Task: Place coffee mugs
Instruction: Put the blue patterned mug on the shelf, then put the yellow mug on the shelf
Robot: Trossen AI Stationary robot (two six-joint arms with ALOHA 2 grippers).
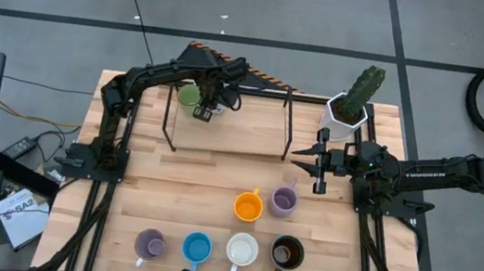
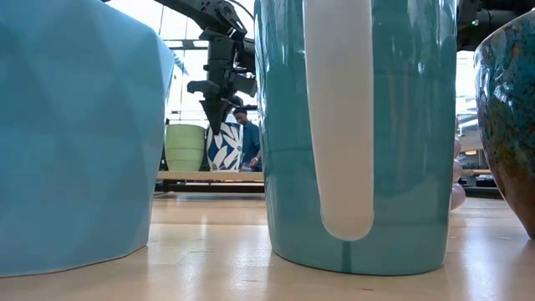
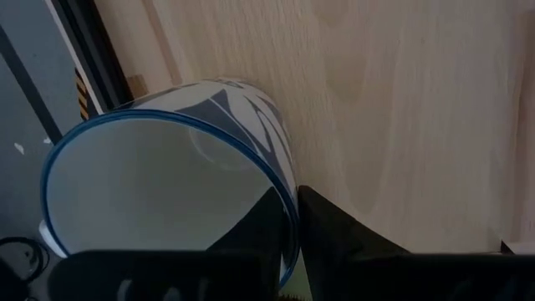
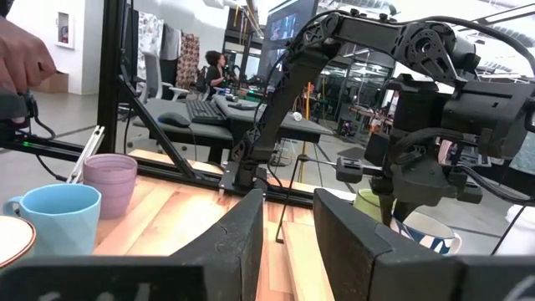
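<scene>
We see the left tool [image 1: 208,105] at the far edge of the surface [image 1: 209,173], above the shelf of the black wire rack [image 1: 227,105], clamped on the rim of a white mug with a blue leaf pattern [image 3: 167,192] — one finger inside the wall, one outside. That mug stands just beside the green mug [image 1: 189,97], and in the low view the two look close enough to touch, though we cannot tell whether they do.

The right tool [image 1: 318,164] hangs over the right half of the surface, near the cactus pot [image 1: 346,112], fingers parted and holding nothing.

The other mugs wait nearer the front edge: the orange mug [image 1: 248,208] and a lilac mug [image 1: 283,200] side by side, and a front row of a second lilac mug [image 1: 150,244], the blue mug [image 1: 196,247], the white mug [image 1: 242,249] and the dark mug [image 1: 287,252].

We judge the risks to be these:
- A grip on a thin rim lets the mug swing or slip if the arm moves sharply
- Opening too early, before the base is flat, could tip the patterned mug against the green one
- Backing out carelessly could catch a rack leg — the legs stand close on either side
- The inner finger may drag the mug along as it lifts out
</scene>
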